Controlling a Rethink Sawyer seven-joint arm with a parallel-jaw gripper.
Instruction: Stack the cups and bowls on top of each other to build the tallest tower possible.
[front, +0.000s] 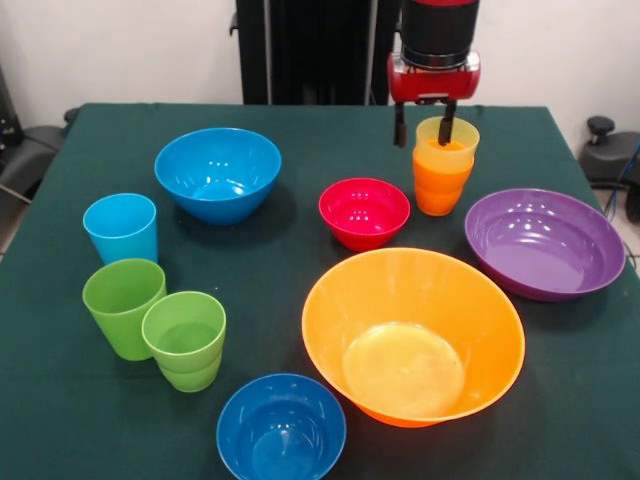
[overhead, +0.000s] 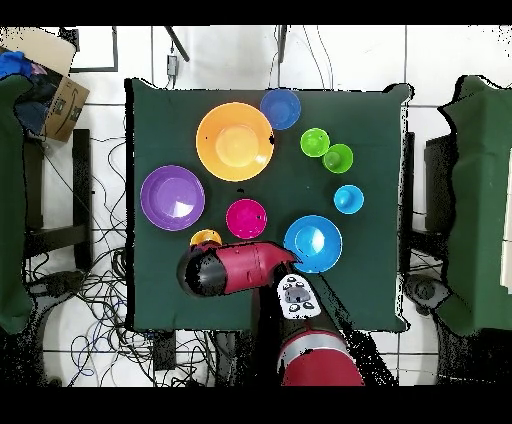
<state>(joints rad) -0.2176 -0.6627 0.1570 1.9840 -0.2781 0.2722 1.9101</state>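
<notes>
Cups and bowls stood upright, mouths up, on a dark green desk (front: 60, 400) before a white wall. Left to right: light blue cup (front: 121, 227), two green cups (front: 122, 305), two blue bowls (front: 218, 173), red bowl (front: 364, 212), big orange bowl (front: 412, 335), purple bowl (front: 544, 242). Yellow cup (front: 447, 137) sat nested in the orange cup (front: 441, 183) at the far right, the pincer (front: 422, 129) spread, one finger inside its rim.

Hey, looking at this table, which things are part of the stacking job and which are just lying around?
Part of the job:
yellow cup nested in the orange cup, at the tool
light blue cup
two green cups
red bowl
two blue bowls
purple bowl
large orange bowl

Lying about:
cardboard box
floor cables
</notes>
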